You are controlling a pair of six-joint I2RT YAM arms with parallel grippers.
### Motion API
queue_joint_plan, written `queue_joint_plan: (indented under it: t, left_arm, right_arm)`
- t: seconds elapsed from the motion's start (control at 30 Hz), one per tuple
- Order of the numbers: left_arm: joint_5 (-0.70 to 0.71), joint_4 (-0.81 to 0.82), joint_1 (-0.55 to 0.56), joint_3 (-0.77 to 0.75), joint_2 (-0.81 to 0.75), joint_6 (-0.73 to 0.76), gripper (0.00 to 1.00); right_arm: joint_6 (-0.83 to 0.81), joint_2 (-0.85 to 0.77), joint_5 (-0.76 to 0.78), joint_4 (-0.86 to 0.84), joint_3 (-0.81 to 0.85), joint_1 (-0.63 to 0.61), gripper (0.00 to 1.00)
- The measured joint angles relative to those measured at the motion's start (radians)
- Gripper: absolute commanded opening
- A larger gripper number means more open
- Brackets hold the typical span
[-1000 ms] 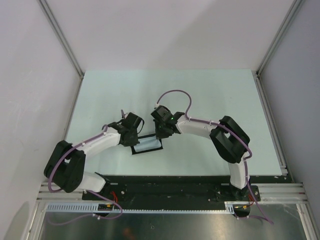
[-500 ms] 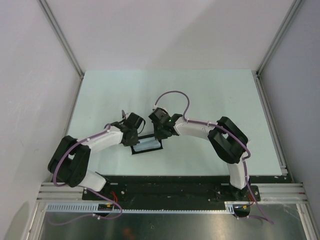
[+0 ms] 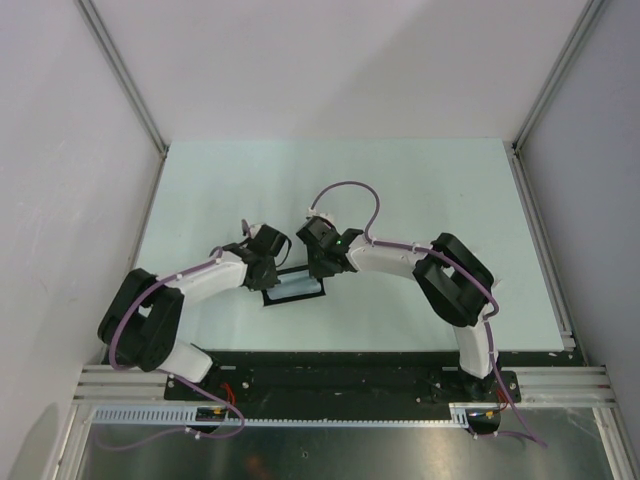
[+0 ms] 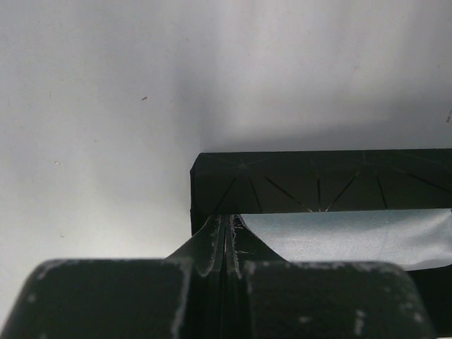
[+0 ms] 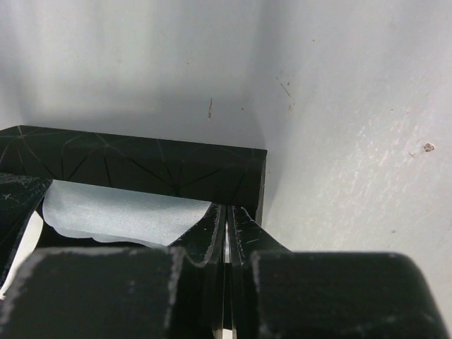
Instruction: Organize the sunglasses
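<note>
A black oblong case (image 3: 278, 298) lies open on the table between my two arms, with a pale blue cloth (image 3: 297, 288) spread inside it. The sunglasses are hidden in every view. My left gripper (image 3: 268, 281) is shut, its tips at the case's left end (image 4: 318, 187), next to the cloth (image 4: 353, 236). My right gripper (image 3: 321, 275) is shut at the case's right end (image 5: 141, 166), with only a hairline slit between its fingers (image 5: 214, 226). The cloth (image 5: 120, 212) lies just left of them. Whether either gripper pinches the case wall is not visible.
The pale green table (image 3: 420, 190) is boxed in by white walls with metal rails at the left (image 3: 120, 70) and right (image 3: 560, 80). A purple cable (image 3: 350, 190) loops above the right wrist.
The left arm's elbow has swung slightly and the left wrist has shifted a little to the right, the right wrist a little to the left. The case and cloth stay in place.
</note>
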State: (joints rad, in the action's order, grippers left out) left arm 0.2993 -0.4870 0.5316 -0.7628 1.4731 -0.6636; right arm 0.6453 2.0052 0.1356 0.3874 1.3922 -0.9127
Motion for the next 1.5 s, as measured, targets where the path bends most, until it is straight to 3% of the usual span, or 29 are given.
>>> queue_joint_plan:
  t: [0.2,0.47,0.57,0.77,1.0,1.13,1.33,1.4,1.5]
  left_arm:
    - [0.014,0.018,-0.002,0.0,0.0,-0.03,0.01]
    - [0.022,0.038,-0.009,0.0,0.001,-0.044,0.0]
    - [0.019,0.042,-0.011,0.0,0.001,-0.044,0.01]
    - [0.01,0.051,-0.015,0.0,0.0,-0.044,0.02]
    - [0.0,0.059,-0.016,0.0,-0.002,-0.044,0.11]
    - [-0.005,0.06,-0.017,0.0,-0.002,-0.045,0.24]
    - [-0.015,0.065,-0.017,0.0,-0.011,-0.043,0.29]
    - [-0.015,0.063,-0.018,0.0,-0.018,-0.044,0.32]
    - [-0.017,0.061,-0.018,0.0,-0.029,-0.044,0.36]
  right_arm:
    - [0.026,0.018,0.038,-0.014,0.003,-0.005,0.03]
    - [0.062,0.03,0.066,-0.034,0.009,-0.012,0.31]
    - [0.067,0.03,0.073,-0.042,0.01,-0.018,0.38]
    - [0.07,0.028,0.102,-0.042,0.011,-0.024,0.46]
    - [0.053,-0.005,0.171,-0.012,0.011,-0.051,0.52]
    - [0.047,-0.025,0.209,0.004,0.011,-0.066,0.51]
    - [0.029,-0.03,0.227,0.013,0.011,-0.076,0.33]
    - [0.021,-0.03,0.225,0.012,0.011,-0.077,0.21]
    - [0.008,-0.03,0.22,0.008,0.011,-0.077,0.16]
